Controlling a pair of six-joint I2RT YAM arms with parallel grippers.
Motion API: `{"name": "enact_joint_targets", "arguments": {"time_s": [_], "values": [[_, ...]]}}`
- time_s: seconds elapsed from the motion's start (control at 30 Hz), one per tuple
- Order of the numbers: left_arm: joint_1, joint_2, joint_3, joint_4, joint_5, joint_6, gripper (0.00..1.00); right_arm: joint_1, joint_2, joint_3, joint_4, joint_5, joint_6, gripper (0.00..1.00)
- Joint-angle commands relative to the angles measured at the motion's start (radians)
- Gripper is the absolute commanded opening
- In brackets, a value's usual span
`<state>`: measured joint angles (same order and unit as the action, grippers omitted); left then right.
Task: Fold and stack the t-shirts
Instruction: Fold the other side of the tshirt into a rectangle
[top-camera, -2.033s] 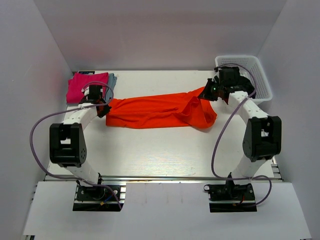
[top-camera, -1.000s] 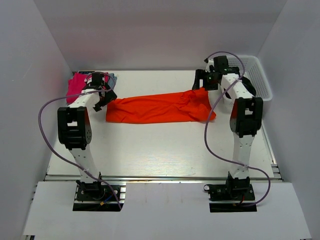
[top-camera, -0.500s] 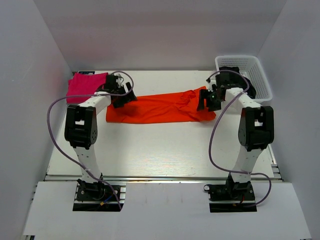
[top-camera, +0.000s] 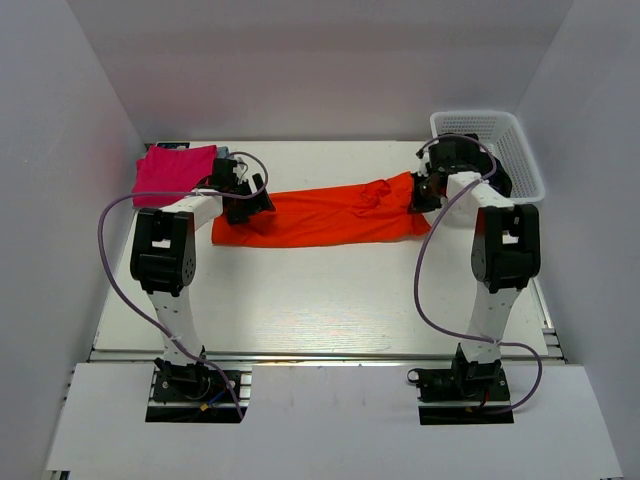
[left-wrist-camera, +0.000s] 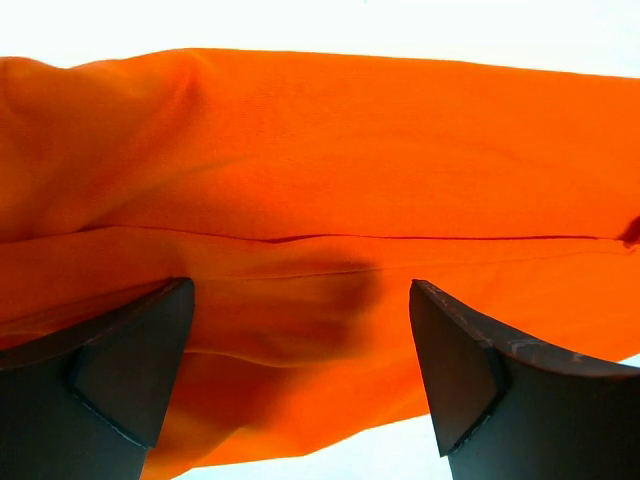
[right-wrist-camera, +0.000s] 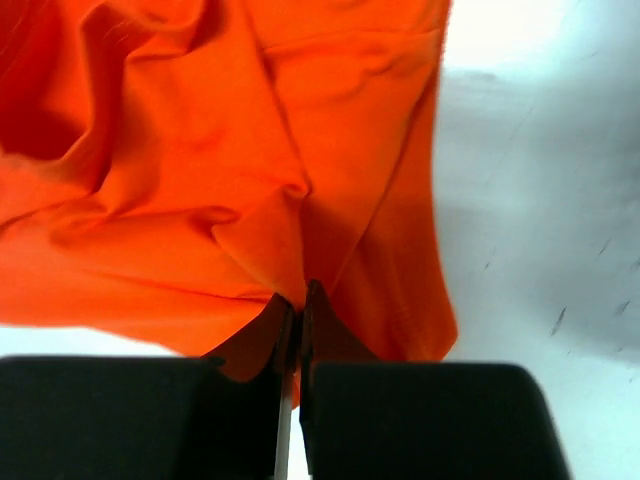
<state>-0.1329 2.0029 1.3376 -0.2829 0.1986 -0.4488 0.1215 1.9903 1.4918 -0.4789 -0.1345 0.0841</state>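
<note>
Right tool (right-wrist-camera: 298, 292) pinches the orange t-shirt (right-wrist-camera: 180, 150); left tool (left-wrist-camera: 300, 290) spread wide (over it)

The left gripper's (left-wrist-camera: 300, 345) jaws stand wide apart over the creased orange shirt (left-wrist-camera: 330, 170) on the white desk (left-wrist-camera: 400, 22).

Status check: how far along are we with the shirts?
Done: the magenta-pink t-shirt lies folded at the far-left corner. In hand: the orange t-shirt lies in a long band; the right gripper is shut on its right end, the left gripper open over its left end. Left: folding it shorter and stacking it.
</note>
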Motion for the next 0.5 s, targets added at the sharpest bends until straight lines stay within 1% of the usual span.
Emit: {"name": "enact_joint_targets", "arguments": {"time_s": [0.0,0.03,0.1,0.13,0.17,0.23,0.27,0.37,0.43,0.47], "values": [[0.016,0.010,-0.040,-0.077,-0.090,0.019,1.00,-0.016,0.042,0.050,0.017,0.084,0.022,0.00],[0.016,0.010,-0.040,-0.087,-0.090,0.019,1.00,-0.019,0.073,0.053,0.017,0.090,0.025,0.00],[0.016,0.010,-0.049,-0.087,-0.090,0.019,1.00,-0.019,0.093,0.065,0.010,0.090,0.029,0.08],[0.016,0.010,-0.049,-0.087,-0.079,0.019,1.00,-0.019,0.126,0.079,0.008,0.092,0.035,0.10],[0.016,0.010,-0.049,-0.087,-0.079,0.019,1.00,-0.022,0.139,0.087,-0.007,0.095,0.037,0.16],[0.016,0.019,-0.049,-0.087,-0.079,0.019,1.00,-0.022,0.165,0.085,-0.017,0.110,0.045,0.21],[0.016,0.019,-0.049,-0.096,-0.079,0.019,1.00,-0.020,0.172,0.085,-0.017,0.125,0.046,0.33],[0.016,0.010,-0.049,-0.096,-0.079,0.019,1.00,-0.019,0.164,0.099,-0.021,0.131,0.049,0.54],[0.006,0.001,-0.049,-0.096,-0.079,0.028,1.00,-0.017,0.121,0.110,-0.017,0.116,0.040,0.61],[0.006,-0.009,-0.049,-0.096,-0.079,0.028,1.00,-0.016,0.107,0.114,-0.017,0.112,0.036,0.67]]}}
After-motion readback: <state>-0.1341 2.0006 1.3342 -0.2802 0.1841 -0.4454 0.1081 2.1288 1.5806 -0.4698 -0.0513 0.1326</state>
